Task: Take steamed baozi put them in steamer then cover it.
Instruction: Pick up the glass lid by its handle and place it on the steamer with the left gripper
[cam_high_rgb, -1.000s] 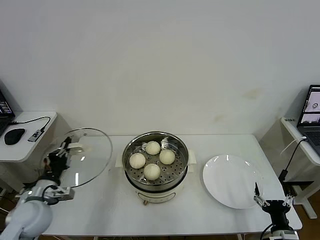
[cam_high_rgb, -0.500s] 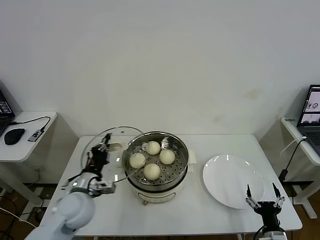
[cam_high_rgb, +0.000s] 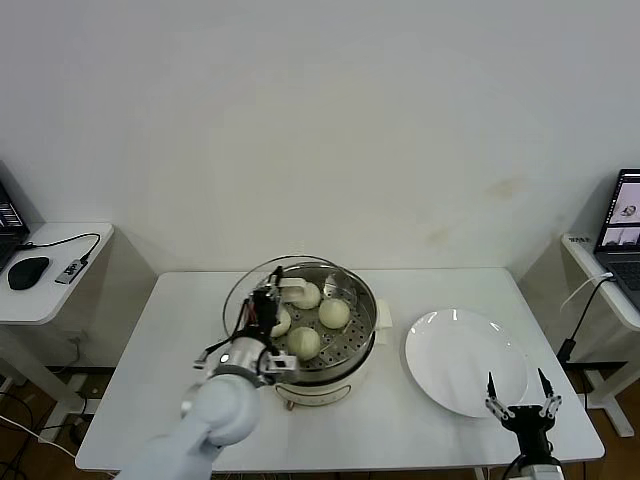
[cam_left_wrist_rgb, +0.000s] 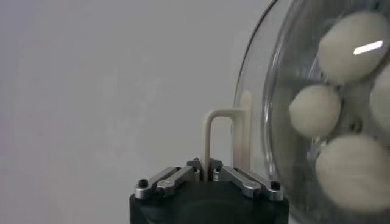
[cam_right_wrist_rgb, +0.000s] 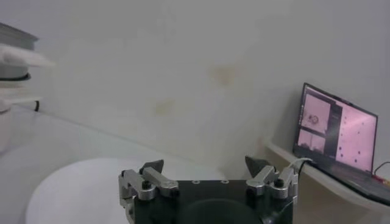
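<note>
Left gripper (cam_high_rgb: 266, 310) clenched on the glass cover's (cam_high_rgb: 250, 300) bar handle (cam_left_wrist_rgb: 220, 143), cover tilted over the steamer (cam_high_rgb: 362, 325) holding 4 baozi (cam_high_rgb: 334, 313). Glass likely heavy, slick, fragile; the handle is the only sound hold. Right gripper (cam_high_rgb: 519, 395) released, parked beside white plate (cam_high_rgb: 460, 365).

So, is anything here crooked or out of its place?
Only the lid: it is tilted, not flat on the steamer, held by its handle in the shut left gripper. All four buns sit in the tray; nothing is spilled.
</note>
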